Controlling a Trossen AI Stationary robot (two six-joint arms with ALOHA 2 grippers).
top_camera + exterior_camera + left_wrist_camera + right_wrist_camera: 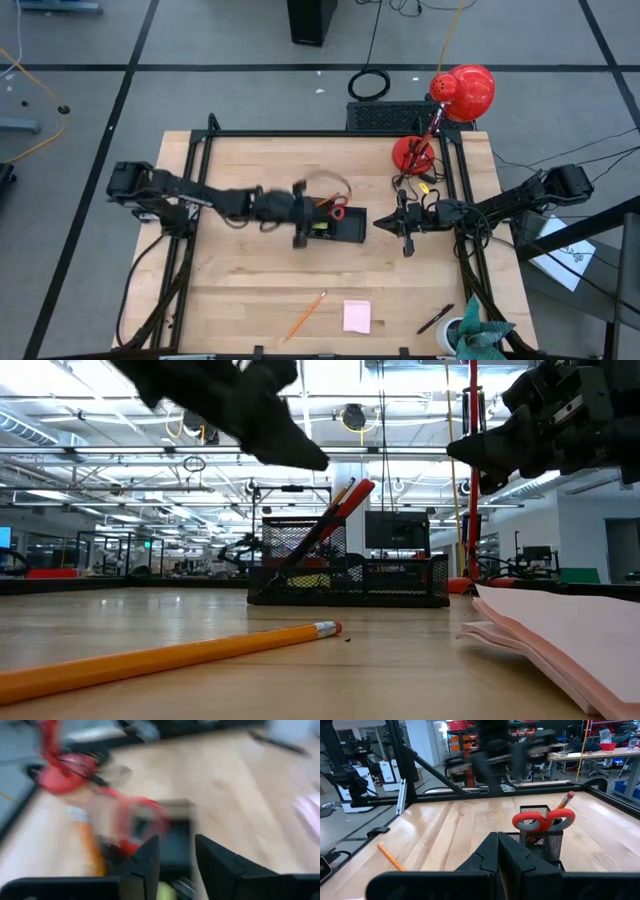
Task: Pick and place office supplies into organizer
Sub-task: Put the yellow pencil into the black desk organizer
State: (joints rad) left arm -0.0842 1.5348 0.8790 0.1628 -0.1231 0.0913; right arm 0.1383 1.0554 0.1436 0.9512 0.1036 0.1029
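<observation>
The black organizer [340, 226] stands mid-table. Red-handled scissors [543, 820] and a pencil [565, 800] stand tilted in its taller mesh section [300, 550], handles up. My left gripper [300, 228] hovers open just left of and above the organizer [175, 835], with nothing between its fingers. My right gripper [498, 855] is shut and empty, level, just right of the organizer [542, 845]. On the near part of the table lie a yellow pencil [305, 315], a pink sticky-note pad [356, 316] and a dark pen [435, 319].
A red desk lamp [455, 100] stands at the far right corner, its base [410, 153] on the table and cables beside it. A teal object [480, 335] sits at the near right corner. The black frame [200, 170] borders the table.
</observation>
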